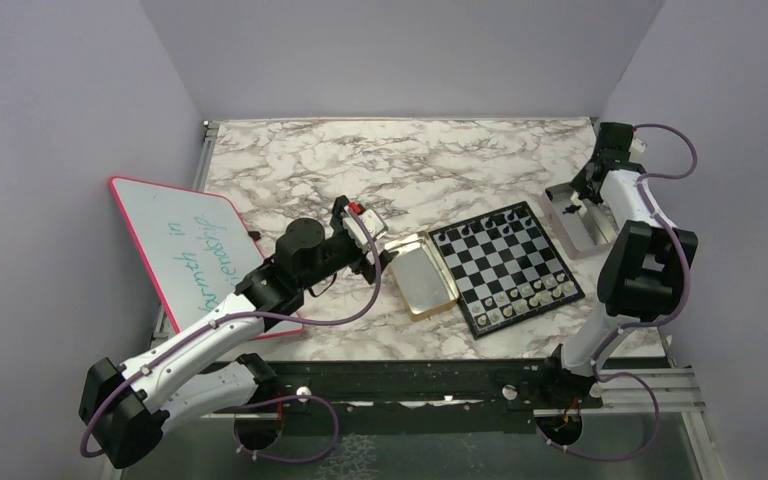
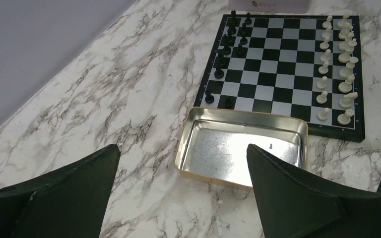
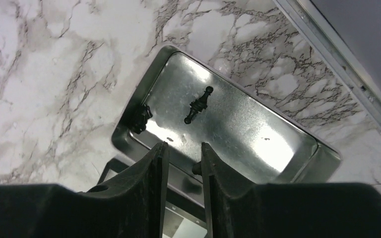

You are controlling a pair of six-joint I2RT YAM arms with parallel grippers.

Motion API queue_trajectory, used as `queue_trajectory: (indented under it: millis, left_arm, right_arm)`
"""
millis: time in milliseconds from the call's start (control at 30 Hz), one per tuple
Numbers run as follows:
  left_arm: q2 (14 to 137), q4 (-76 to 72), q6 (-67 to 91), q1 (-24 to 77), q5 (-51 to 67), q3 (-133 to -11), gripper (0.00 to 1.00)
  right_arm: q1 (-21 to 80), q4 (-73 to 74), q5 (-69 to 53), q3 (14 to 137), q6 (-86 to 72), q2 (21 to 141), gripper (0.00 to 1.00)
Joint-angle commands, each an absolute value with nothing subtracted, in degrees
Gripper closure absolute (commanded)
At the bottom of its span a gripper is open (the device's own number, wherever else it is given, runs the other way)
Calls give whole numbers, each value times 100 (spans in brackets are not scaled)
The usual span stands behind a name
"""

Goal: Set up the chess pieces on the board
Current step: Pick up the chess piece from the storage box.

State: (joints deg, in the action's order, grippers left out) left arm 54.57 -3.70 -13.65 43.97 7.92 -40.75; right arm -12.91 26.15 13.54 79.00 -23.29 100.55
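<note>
Left wrist view: left gripper (image 2: 183, 148) is spread wide, nothing in it, hovering by the gold tin (image 2: 248, 116). Just past the tin sits the board (image 2: 278, 64) on the marble table (image 2: 129, 99), black chess pieces (image 2: 222, 59) on its left side, white chess pieces (image 2: 345, 54) lined up on its right. Right gripper (image 3: 183, 148) is barely parted, pinching nothing, over a silver tin (image 3: 278, 144) with loose black pieces (image 3: 198, 105) lying inside

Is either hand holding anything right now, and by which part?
Nothing visibly. The left hand gapes empty; the right hand hovers narrowly parted over black chess pieces lying in a tin.
</note>
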Motion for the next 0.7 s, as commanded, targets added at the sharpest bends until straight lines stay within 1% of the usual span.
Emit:
queue_trajectory:
  millis: [0,233,333,467,667]
  left_arm:
    - [5248,-658,-966,4412,438,-4151,1]
    - [5383,-370,-823,4412,-130,-4354,1]
    - [5255,-475,-886,4412,-173,-4227,1]
    - [5115,-568,-1003,4412,-174,-4119,1]
    - [5155,-562,-1054,4412,-10,-4126,1]
  right_arm:
    - [-1371,2219,1619,7806,-3195,10468,65]
    - [-1411,2496,1888,8125,-4139,10990,65]
    - [-1448,2521,1877,8164,-4481,11109,64]
    - [-1479,2772,2235,8275,-4904,11263,63]
    - [-1546,2666,2164,8346,-4997,11406,62]
